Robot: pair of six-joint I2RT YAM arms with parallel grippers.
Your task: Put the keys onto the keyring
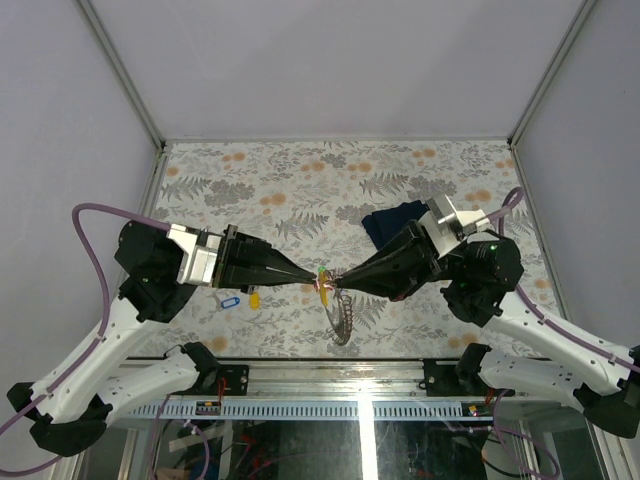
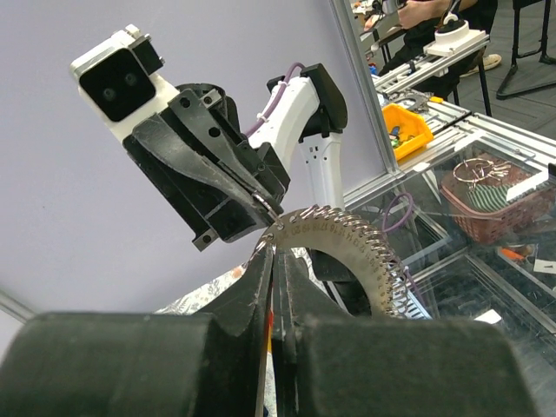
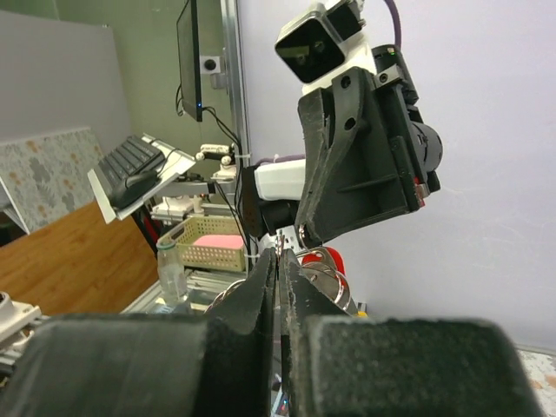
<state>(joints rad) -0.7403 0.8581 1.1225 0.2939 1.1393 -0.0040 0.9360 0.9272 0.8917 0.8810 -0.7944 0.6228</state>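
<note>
Top external: navy cloth point(image 1: 390, 222) behind right arm point(image 1: 478, 268), blue-tagged key point(image 1: 229, 300) left.

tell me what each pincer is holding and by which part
right pincer: the keyring, by its toothed rim. left pincer: shut on something thin and orange, can't tell what.

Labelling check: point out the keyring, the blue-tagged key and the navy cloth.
keyring point(image 1: 342, 320): top view, lower toothed rim.
blue-tagged key point(image 1: 230, 301): top view, its blue tag.
navy cloth point(image 1: 388, 222): top view, middle of the fold.
</note>
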